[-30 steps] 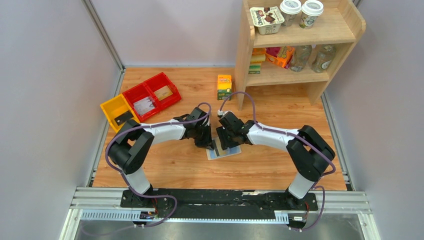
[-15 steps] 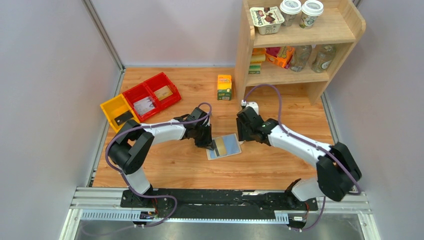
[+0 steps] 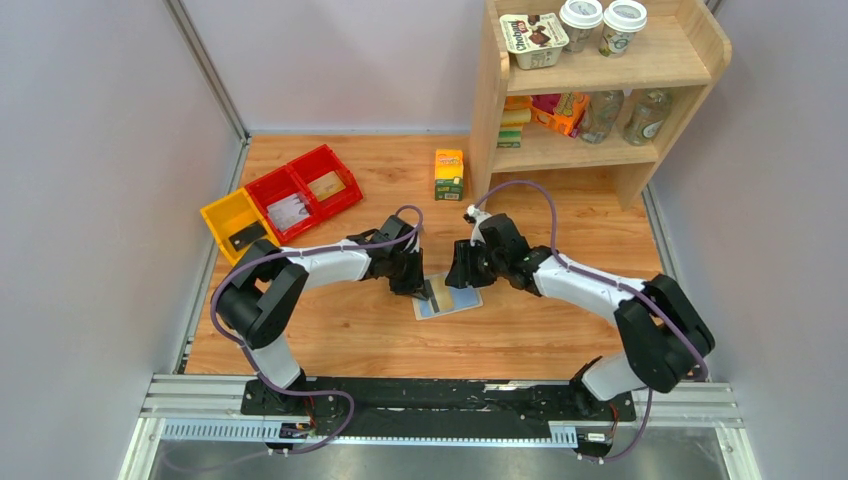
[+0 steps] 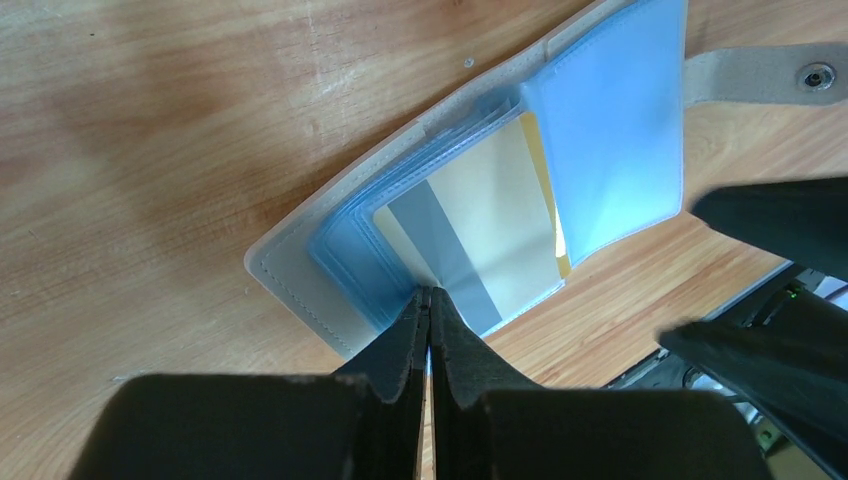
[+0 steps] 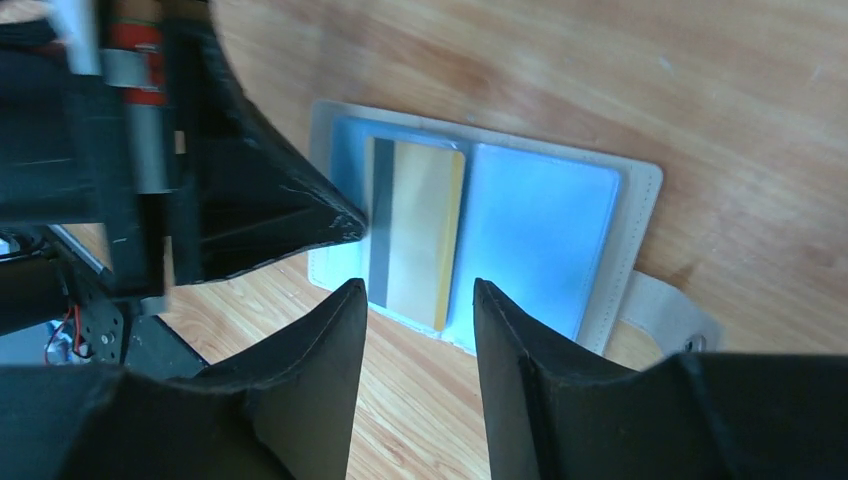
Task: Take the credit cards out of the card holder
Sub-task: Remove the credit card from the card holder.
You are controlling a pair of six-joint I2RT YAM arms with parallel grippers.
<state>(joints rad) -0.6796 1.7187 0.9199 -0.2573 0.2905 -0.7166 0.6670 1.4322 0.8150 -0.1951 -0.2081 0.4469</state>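
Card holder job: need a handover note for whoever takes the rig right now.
Left gripper: shut, tips at the edge of the striped credit card; can't confirm it is actually pinched.
Right gripper: open, empty, over the card holder.
Holder lies spread open on the table, blue sleeves up, card in the half nearer the left gripper.
Done: holder opened.
Left: pull that card out, then check the other sleeves.
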